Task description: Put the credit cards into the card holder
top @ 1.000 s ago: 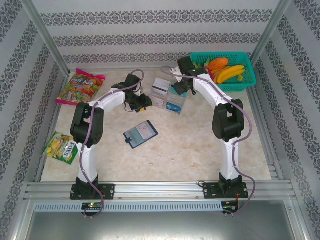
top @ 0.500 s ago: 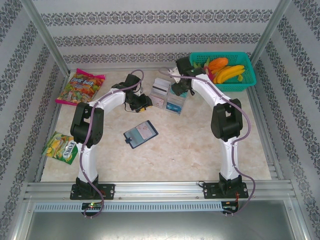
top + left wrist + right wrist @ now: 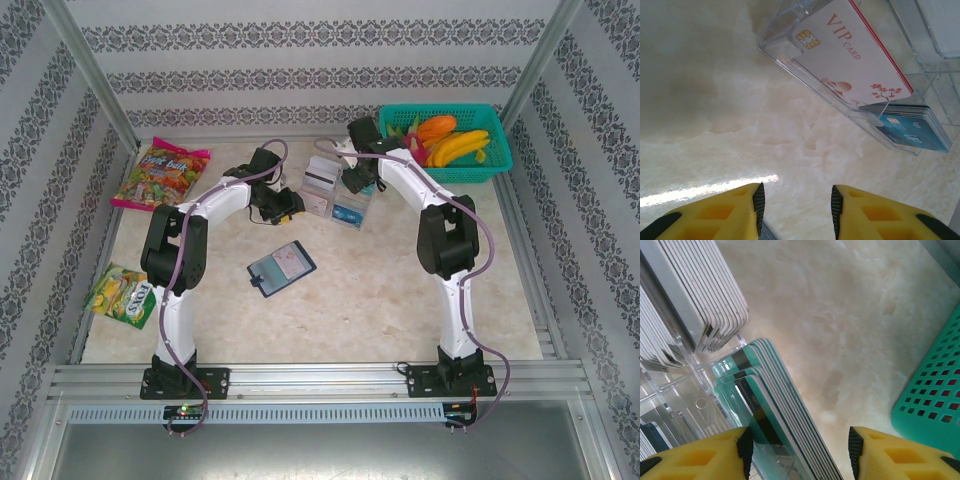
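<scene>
Marble tabletop fills my screens. I see the left gripper open and empty at bottom frame. The right gripper is open too, with teal cards beside one finger. The holder lies mid-frame, well apart.

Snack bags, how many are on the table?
2: a pink-edged colourful plastic snack bag at the far left, and a green-and-yellow plastic snack bag nearer, by the left edge.

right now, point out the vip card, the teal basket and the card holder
vip card [image 3: 850, 50], left wrist view, middle of its white face
teal basket [image 3: 488, 172], top external view, its near wall
card holder [image 3: 280, 269], top external view, its middle
</scene>
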